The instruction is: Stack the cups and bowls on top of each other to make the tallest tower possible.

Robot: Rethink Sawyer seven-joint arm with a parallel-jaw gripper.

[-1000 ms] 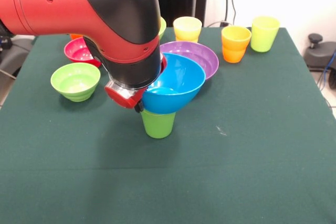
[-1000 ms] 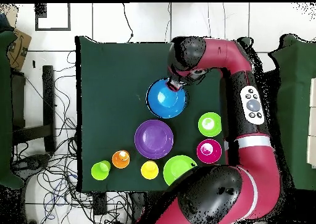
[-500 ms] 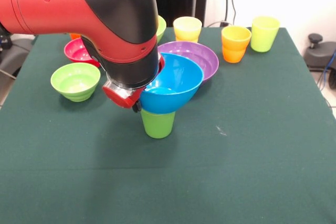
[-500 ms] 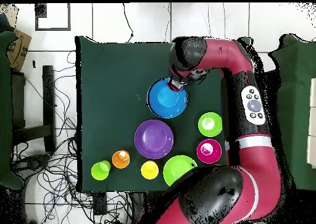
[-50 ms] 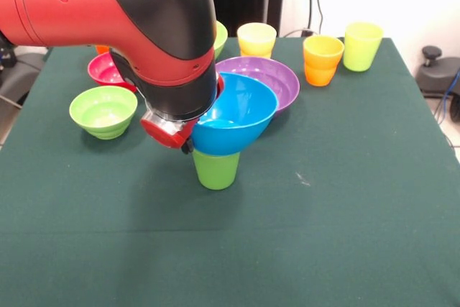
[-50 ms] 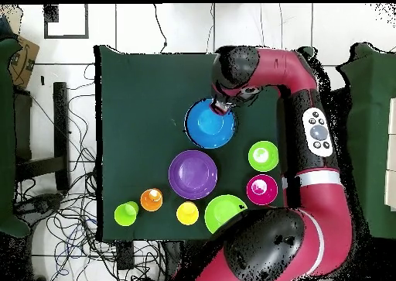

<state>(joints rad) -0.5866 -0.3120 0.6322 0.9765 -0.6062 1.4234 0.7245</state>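
two pieces up so far: blue bowl (image 5: pixel 233 114) perched tilted on a green cup (image 5: pixel 216 169), near table (image 5: pixel 345 199) centre. gripper (image 5: pixel 188 141) tucked at the bowl's 9 o'clock rim in front view; can't tell if it's pinching the rim or already loose, wrist hides it. plenty left loose: purple bowl (image 5: pixel 269 77) right behind at 12, small green bowl (image 5: pixel 104 110) and red bowl (image 5: pixel 108 70) off at 9 to 10, yellow cup (image 5: pixel 256 38), orange cup (image 5: pixel 321 60), yellow-green cup (image 5: pixel 361 45) along the far edge. looks wobbly, and the purple bowl crowds the tower's back side.
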